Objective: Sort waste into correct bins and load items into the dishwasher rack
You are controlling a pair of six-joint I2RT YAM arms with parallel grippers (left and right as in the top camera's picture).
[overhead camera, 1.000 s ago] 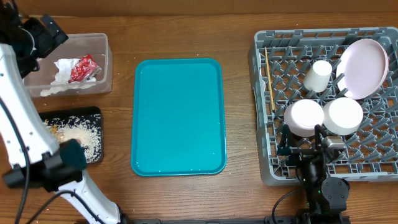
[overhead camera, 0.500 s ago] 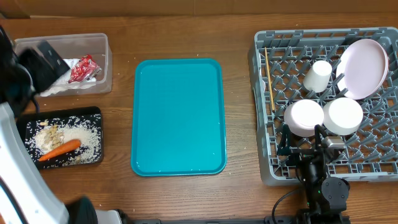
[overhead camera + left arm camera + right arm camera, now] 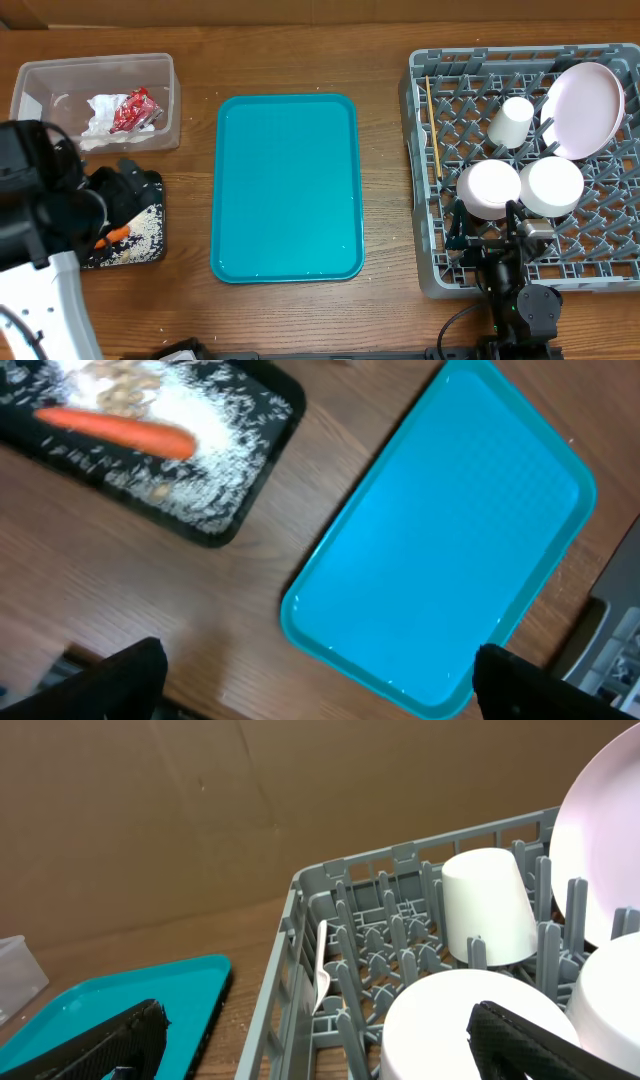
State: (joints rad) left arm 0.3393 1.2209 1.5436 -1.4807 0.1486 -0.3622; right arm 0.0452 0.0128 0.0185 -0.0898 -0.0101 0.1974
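The grey dishwasher rack (image 3: pixel 420 180) at the right holds the pale plate (image 3: pixel 583 108), the small white cup (image 3: pixel 513 122), two white bowls (image 3: pixel 489 188) (image 3: pixel 553 186) and the thin wooden stick (image 3: pixel 433 125). A white spoon (image 3: pixel 320 980) stands by its left wall. The clear tub (image 3: pixel 40 85) holds white napkins (image 3: pixel 100 108) and the red wrapper (image 3: pixel 130 110). On the black tray (image 3: pixel 222 536) lie the orange carrot (image 3: pixel 115 430) and rice (image 3: pixel 205 465). My left gripper (image 3: pixel 320 685) hovers open and empty over bare table near that tray. My right gripper (image 3: pixel 315 1040) is open and empty at the rack's front edge.
The teal serving tray (image 3: pixel 287 187) lies bare in the middle of the wooden table. In the overhead view my left arm (image 3: pixel 45 210) covers most of the black tray (image 3: pixel 161 240). The right arm's base (image 3: pixel 515 295) sits just in front of the rack.
My left arm has swung from over the clear tub toward the front, and now hangs above the black tray, hiding most of the carrot. The right arm has not moved.
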